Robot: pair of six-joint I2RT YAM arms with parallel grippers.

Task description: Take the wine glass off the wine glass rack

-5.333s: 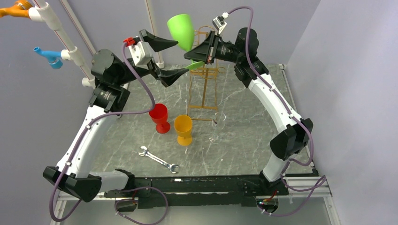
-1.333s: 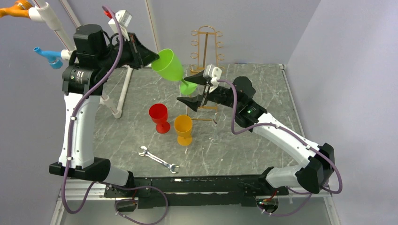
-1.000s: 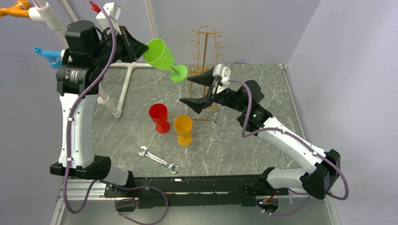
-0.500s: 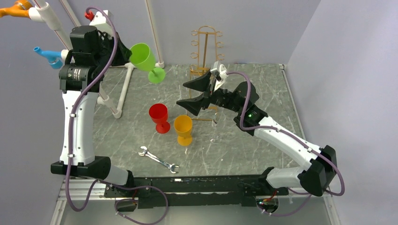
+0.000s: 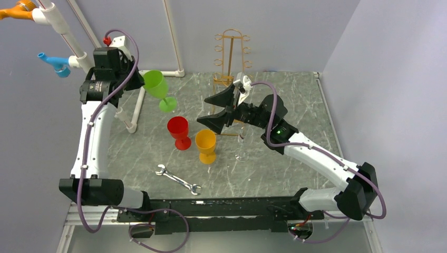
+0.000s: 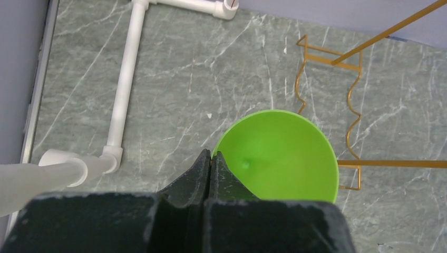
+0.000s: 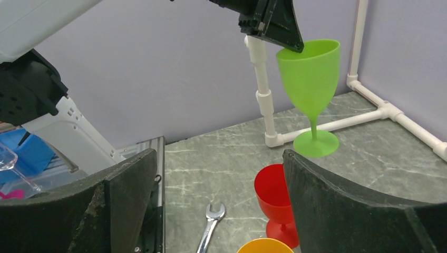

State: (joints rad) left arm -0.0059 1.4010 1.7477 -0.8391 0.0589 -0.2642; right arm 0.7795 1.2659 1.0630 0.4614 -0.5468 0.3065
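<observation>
Grey marble table [image 5: 295, 105], lilac walls. Left gripper [image 6: 211, 158] is clamped on the rim of the green wine glass [image 5: 158, 87], which is well clear of the gold wine glass rack [image 5: 232, 52] and beside the white pipe frame [image 5: 138, 103]. Right gripper [image 5: 203, 110] is spread wide in front of the rack. Red glass [image 5: 178, 129], orange glass [image 5: 205, 142], clear glass [image 5: 243, 139] and wrench [image 5: 178, 179] sit nearer.

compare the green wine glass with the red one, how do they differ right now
The green wine glass is pinched at its rim by the left gripper; the red wine glass stands free on the table. The green wine glass has a long slim stem; the red wine glass's looks shorter and thicker. Both are opaque, mouth up.
</observation>
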